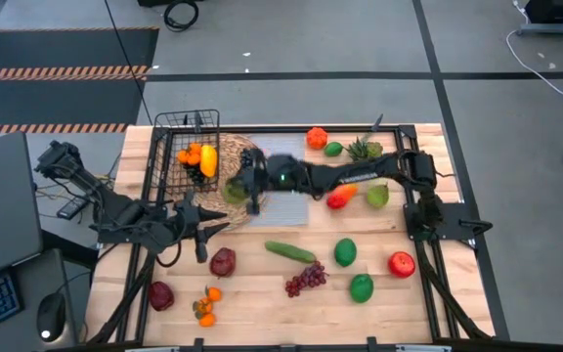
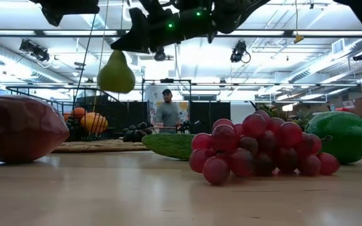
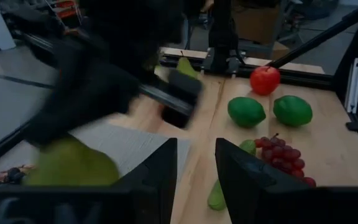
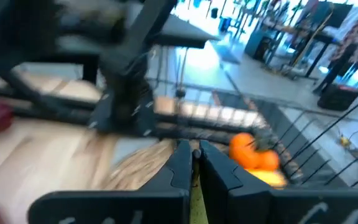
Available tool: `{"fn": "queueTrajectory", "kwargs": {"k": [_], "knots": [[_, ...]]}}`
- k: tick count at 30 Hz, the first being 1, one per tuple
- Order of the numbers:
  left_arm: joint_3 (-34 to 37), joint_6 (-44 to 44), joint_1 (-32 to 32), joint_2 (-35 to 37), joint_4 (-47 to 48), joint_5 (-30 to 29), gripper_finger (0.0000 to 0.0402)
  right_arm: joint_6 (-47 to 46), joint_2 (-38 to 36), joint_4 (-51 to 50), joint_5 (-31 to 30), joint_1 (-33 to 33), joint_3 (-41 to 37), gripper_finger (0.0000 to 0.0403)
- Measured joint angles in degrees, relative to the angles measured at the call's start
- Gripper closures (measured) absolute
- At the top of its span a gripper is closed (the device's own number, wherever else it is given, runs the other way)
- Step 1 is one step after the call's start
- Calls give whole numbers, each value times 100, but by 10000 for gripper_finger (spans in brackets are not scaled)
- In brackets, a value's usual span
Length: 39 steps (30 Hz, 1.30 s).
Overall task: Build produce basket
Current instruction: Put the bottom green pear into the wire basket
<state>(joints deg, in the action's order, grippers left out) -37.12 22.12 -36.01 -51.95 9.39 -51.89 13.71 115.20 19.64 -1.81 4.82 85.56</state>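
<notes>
Currently, a green pear (image 2: 115,73) is held by its stem in the right gripper (image 1: 245,182), whose fingers are pinched tight, and is hung in the air just beside the black wire basket (image 1: 186,124), over the round straw mat (image 1: 247,152). An orange (image 1: 193,154) and a yellow mango (image 1: 208,160) are seen inside the basket. Farther from the basket, a cucumber (image 1: 290,251), red grapes (image 1: 306,280), two limes (image 1: 346,252), a red apple (image 1: 402,263) and a dark red mango (image 1: 223,261) are spread over the wooden table (image 1: 252,303). The left gripper (image 1: 203,231) is parked near the basket's front, its fingers slightly parted and nothing held.
</notes>
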Motion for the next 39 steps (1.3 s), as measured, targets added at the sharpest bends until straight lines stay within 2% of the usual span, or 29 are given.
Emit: {"fn": "queueTrajectory", "kwargs": {"k": [7, 13, 21, 30, 36, 39], "knots": [[0, -310, 96, -2, -21, -280, 285, 6, 0, 109, 584, 474, 639, 385], [0, -781, 391, -2, -327, -499, 285, 27, 0, 570, 863, 785, 696, 385], [0, -1686, 908, -2, -883, -466, 285, -25, 0, 846, 1234, 1001, 697, 385], [0, -1993, 1284, -2, -986, 214, 285, -129, 4, 1125, 1324, 1171, 697, 385], [0, -2109, 1466, 33, -1065, 186, 285, -344, 4, 1043, 1529, 1228, 697, 385], [0, -2149, 1606, 31, -996, -52, 285, -322, 9, 966, 1542, 1185, 697, 385]]}}
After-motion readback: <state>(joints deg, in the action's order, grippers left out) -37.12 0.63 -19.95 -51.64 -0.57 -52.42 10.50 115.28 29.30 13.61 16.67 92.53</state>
